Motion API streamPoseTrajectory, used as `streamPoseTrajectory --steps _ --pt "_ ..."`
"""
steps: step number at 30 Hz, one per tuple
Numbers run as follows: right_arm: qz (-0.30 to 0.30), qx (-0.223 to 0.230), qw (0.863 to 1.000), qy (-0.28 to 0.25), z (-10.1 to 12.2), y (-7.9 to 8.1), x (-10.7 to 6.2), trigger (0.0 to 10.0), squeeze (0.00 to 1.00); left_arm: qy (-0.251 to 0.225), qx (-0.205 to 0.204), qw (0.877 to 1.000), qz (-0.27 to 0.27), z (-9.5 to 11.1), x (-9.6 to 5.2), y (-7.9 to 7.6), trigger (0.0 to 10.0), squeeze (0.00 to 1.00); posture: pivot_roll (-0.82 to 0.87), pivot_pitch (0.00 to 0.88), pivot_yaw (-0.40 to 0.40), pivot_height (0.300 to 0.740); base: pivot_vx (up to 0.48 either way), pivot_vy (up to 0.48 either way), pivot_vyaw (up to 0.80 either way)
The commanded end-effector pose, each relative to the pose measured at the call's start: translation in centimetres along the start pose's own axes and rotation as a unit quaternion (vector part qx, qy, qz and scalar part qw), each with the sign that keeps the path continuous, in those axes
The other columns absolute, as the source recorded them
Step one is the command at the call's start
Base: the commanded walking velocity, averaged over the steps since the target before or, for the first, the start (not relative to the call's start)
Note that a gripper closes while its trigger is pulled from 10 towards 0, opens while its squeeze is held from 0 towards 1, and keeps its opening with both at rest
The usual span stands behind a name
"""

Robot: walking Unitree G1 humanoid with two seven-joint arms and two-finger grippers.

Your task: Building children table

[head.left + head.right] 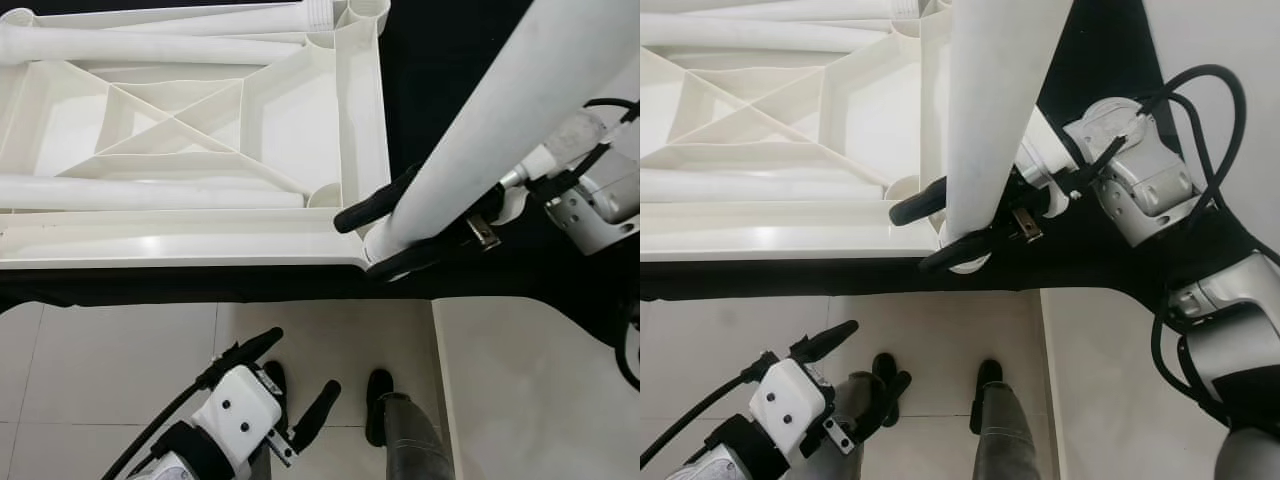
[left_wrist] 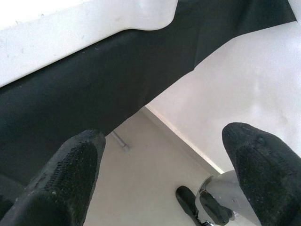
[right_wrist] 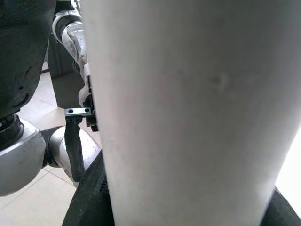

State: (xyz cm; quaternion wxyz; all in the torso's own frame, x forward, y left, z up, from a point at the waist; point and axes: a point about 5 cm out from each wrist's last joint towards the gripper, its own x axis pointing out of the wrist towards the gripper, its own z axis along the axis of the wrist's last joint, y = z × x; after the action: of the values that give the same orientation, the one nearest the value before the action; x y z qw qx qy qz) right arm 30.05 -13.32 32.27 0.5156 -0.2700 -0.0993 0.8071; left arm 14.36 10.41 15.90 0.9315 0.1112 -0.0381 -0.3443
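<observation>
The white plastic tabletop (image 1: 180, 250) lies upside down on a black cloth, ribs facing up. Three loose white legs (image 1: 150, 45) (image 1: 150, 192) rest across it. My right gripper (image 1: 370, 245) is shut on a fourth white table leg (image 1: 500, 130), held tilted with its lower end at the tabletop's near right corner, beside a round corner socket (image 1: 325, 195). The same leg (image 3: 188, 113) stands close in the right wrist view. My left gripper (image 1: 300, 362) hangs open and holds nothing, high over the floor in front of the tabletop, its fingers (image 2: 70, 174) spread wide.
The black cloth (image 1: 440, 60) runs under and to the right of the tabletop. Pale floor tiles (image 1: 120, 360) lie in front, with my black feet (image 1: 378, 400) on them. A white surface (image 1: 540, 380) lies at the lower right.
</observation>
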Motion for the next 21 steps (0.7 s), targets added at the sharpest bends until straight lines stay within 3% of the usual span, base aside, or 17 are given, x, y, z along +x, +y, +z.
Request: streamPoseTrajectory --steps 1,11,13,16,19,21 --pt "0.012 0.076 0.997 0.025 -3.1 1.0 0.6 10.0 0.0 0.011 -0.003 1.0 -0.004 -0.4 -0.2 -0.4 10.0 0.0 0.21 0.508 0.021 0.74 0.0 0.0 0.0" --pt "-0.052 0.092 0.994 -0.012 -3.5 -0.2 -0.1 10.0 0.0 0.009 -0.003 1.0 -0.003 -0.4 0.0 -0.4 10.0 0.0 0.2 0.503 0.017 0.74 0.0 0.0 0.0" --pt "-0.103 0.096 0.99 -0.005 -4.0 -0.6 0.0 10.0 0.0 0.008 -0.004 1.0 -0.004 -0.5 0.1 -0.4 10.0 0.0 0.19 0.499 0.01 0.74 0.0 0.0 0.0" --pt "-0.103 0.096 0.99 -0.005 -4.0 -0.6 0.0 10.0 0.0 0.008 -0.004 1.0 -0.004 -0.5 0.1 -0.4 10.0 0.0 0.19 0.499 0.01 0.74 0.0 0.0 0.0" --pt "-0.189 0.113 0.975 0.022 -5.4 -0.6 0.0 10.0 0.0 0.007 -0.004 1.0 -0.002 -0.5 0.2 -0.5 10.0 0.0 0.18 0.493 0.007 0.74 0.0 0.0 0.0" --pt "-0.208 0.116 0.971 0.026 -5.6 -0.5 0.0 10.0 0.0 0.007 -0.004 1.0 -0.002 -0.6 0.2 -0.5 10.0 0.0 0.18 0.491 0.006 0.74 0.0 0.0 0.0"
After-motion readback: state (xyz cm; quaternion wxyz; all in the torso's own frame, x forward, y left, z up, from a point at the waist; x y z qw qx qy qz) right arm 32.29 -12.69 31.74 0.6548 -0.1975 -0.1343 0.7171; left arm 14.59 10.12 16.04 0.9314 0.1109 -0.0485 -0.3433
